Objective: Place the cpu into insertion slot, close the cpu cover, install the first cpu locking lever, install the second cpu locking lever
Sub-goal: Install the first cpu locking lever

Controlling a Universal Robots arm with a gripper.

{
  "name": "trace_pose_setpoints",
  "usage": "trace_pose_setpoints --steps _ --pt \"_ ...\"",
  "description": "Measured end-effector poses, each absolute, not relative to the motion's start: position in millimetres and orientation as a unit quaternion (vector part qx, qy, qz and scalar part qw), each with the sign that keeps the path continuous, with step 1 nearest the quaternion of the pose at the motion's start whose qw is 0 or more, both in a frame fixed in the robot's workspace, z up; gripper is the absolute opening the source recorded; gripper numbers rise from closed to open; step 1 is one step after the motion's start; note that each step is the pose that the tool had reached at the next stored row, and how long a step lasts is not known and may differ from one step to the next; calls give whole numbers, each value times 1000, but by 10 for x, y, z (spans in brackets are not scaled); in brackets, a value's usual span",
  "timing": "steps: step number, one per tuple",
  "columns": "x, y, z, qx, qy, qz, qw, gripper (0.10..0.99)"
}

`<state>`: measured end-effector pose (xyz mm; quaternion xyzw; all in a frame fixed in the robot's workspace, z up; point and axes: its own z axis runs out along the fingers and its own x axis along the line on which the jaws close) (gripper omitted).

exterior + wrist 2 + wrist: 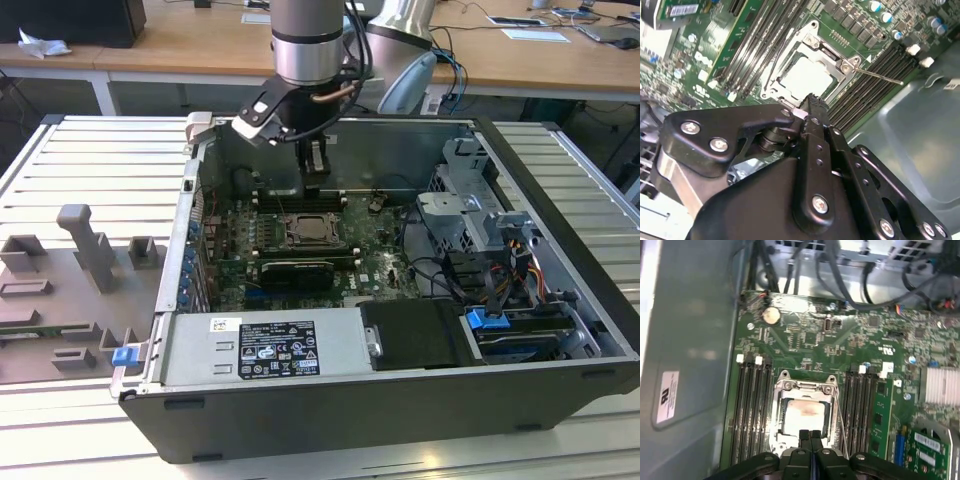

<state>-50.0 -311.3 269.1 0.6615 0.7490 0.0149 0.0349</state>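
the cpu (802,415) sits under the closed cover (802,386). the gripper (810,433), pressed together and empty, hovers at the cover's edge. lever step, i think: the free lever (879,76) needs pressing down.

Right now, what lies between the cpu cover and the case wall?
In the first wrist view, long black memory slots run between the cpu cover and the case wall.
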Motion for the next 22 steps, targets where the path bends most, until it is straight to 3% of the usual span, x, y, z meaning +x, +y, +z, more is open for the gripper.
trace_pose_setpoints --steps 22 --pt "-500 -3114 2691 538 842 20 32 106"
